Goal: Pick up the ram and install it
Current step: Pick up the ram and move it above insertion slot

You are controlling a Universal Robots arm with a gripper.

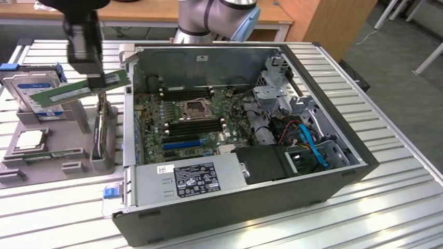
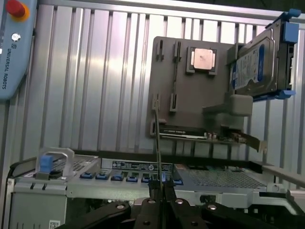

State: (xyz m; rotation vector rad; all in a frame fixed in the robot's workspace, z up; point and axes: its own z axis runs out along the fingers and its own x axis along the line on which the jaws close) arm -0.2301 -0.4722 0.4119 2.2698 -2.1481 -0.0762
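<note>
Ram picked up already, pinched tight in claw, up over grey tray. Not yet pushed into black memory slots inside computer case.

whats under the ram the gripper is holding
The ram, shut in the gripper, hangs over the grey stand that holds a hard drive and a cpu. The stand's part right behind the ram is covered.

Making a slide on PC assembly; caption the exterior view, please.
Gripper holds the ram aloft over the grey parts tray beside the open computer case.
</note>
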